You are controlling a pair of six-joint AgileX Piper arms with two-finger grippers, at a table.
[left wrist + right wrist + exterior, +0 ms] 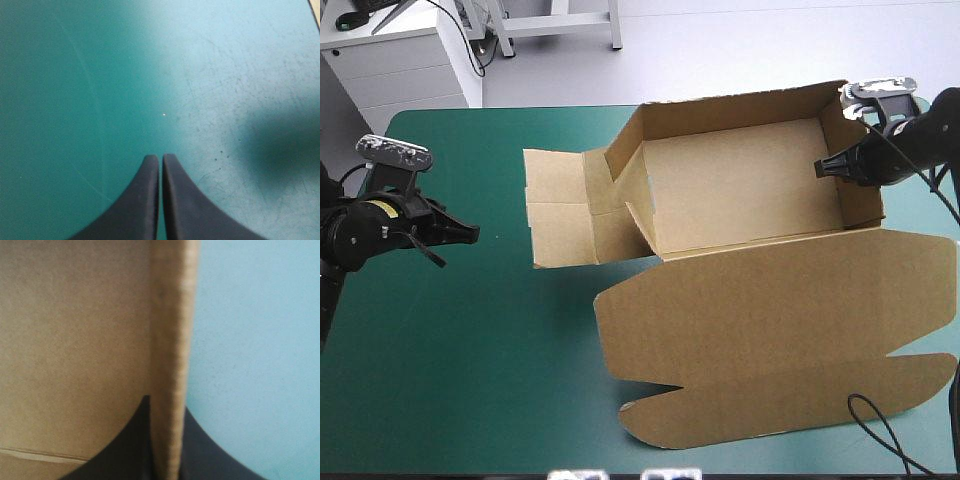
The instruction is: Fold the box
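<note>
Right gripper (823, 167) pinches the box's (740, 190) right wall; left gripper (472, 232) is clenched empty near the table's (470, 380) left edge. Box sits far right, lid (780, 310) flat toward the near edge.

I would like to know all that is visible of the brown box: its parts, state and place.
The box is a cut sheet of brown board, half formed: walls stand raised around its floor, the lid lies flat toward the near edge, and the left flaps lie flat. It rests on the teal-green cover, right of centre. The right gripper is shut on the right wall.
</note>
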